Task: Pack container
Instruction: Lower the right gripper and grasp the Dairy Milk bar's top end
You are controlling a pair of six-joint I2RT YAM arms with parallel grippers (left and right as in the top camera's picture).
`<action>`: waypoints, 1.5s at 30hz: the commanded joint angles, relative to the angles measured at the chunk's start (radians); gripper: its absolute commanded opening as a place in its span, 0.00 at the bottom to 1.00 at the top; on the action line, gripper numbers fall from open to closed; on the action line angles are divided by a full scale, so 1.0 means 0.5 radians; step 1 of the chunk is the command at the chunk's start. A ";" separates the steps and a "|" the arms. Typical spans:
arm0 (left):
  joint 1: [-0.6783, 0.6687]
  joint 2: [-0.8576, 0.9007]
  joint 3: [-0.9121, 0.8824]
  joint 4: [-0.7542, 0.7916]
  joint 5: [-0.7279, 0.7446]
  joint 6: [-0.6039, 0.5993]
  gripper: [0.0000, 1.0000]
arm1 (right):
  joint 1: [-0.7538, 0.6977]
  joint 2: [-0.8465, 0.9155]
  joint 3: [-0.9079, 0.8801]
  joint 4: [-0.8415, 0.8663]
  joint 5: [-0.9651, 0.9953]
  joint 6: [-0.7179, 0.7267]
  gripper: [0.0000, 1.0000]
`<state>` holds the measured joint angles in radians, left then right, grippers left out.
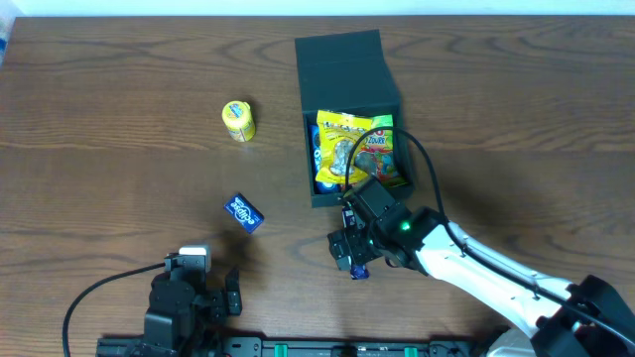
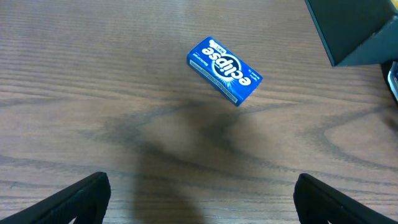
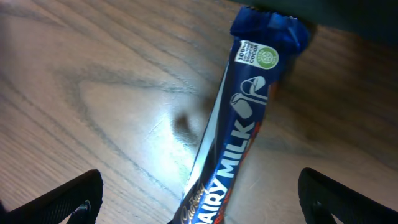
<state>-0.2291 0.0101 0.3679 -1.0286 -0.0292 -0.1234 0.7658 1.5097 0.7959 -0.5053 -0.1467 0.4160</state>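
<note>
Between the spread fingers of the right gripper [image 3: 199, 183], the Dairy Milk bar [image 3: 239, 118] is lying ready for a pinch.

Its long axis is running away from the fingers and leaning toward the right-hand one, so the jaws are standing on either side of its narrow width; closing across it looks the apt move. The container [image 1: 347, 74] is sitting open just beyond the bar's far end, with a yellow snack packet [image 1: 354, 139] inside. The left gripper [image 2: 202, 186], fingers equally spread and holding nothing, is hovering farther off with the eclipse gum box [image 2: 225, 69] ahead of its fingers, so the right arm is nearer.
</note>
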 commanded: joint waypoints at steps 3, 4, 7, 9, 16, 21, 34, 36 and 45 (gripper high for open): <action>0.012 -0.013 -0.025 -0.132 -0.052 -0.023 0.95 | -0.011 0.027 -0.029 -0.006 0.187 0.063 0.99; 0.012 -0.013 -0.025 -0.132 -0.052 -0.023 0.95 | -0.011 0.039 -0.029 -0.005 0.207 0.089 0.99; 0.012 -0.013 -0.025 -0.132 -0.052 -0.023 0.95 | -0.011 0.060 -0.029 0.002 0.235 0.172 0.99; 0.012 -0.013 -0.025 -0.132 -0.052 -0.023 0.95 | -0.011 0.071 -0.029 0.001 0.236 0.219 0.99; 0.012 -0.013 -0.025 -0.132 -0.052 -0.023 0.95 | -0.011 0.140 -0.029 0.009 0.233 0.336 0.99; 0.012 -0.013 -0.025 -0.132 -0.053 -0.023 0.95 | -0.011 0.192 -0.029 0.018 0.233 0.381 0.99; 0.012 -0.013 -0.025 -0.132 -0.052 -0.023 0.95 | -0.011 0.194 -0.029 0.033 0.239 0.434 0.95; 0.012 -0.013 -0.025 -0.132 -0.052 -0.023 0.95 | -0.011 0.194 -0.029 0.033 0.242 0.439 0.95; 0.012 -0.013 -0.025 -0.132 -0.053 -0.023 0.95 | -0.011 0.194 -0.029 0.032 0.241 0.440 0.72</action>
<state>-0.2291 0.0101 0.3679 -1.0286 -0.0292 -0.1234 0.7658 1.6028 0.7895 -0.4915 -0.0441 0.6277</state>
